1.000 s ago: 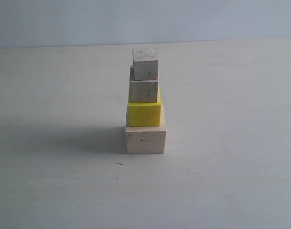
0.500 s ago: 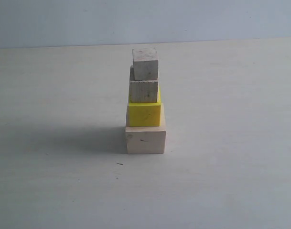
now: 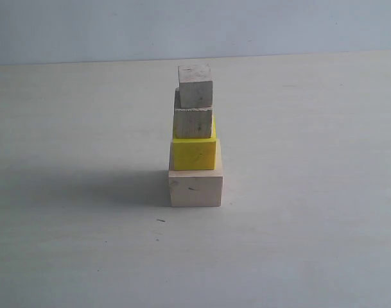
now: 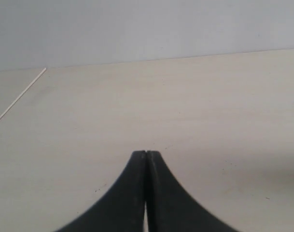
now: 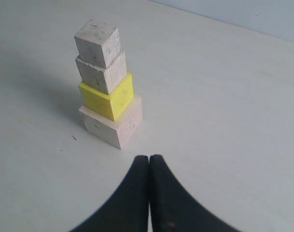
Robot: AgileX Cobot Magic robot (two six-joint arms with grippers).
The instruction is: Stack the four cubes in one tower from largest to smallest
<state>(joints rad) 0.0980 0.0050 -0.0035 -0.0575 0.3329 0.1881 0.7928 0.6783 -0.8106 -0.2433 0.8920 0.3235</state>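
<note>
1. No text, label, brand, number or sign can be read in any view.
2. The tower (image 3: 194,154) shows only wood grain, plain yellow and small dark flecks, none legible as characters.

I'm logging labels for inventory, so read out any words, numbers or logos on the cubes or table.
No text anywhere.
The large pale wood cube, yellow cube, smaller bare wood cube and smallest bare wood cube show only grain and small dark specks.
The table, left gripper and right gripper carry no print.
</note>
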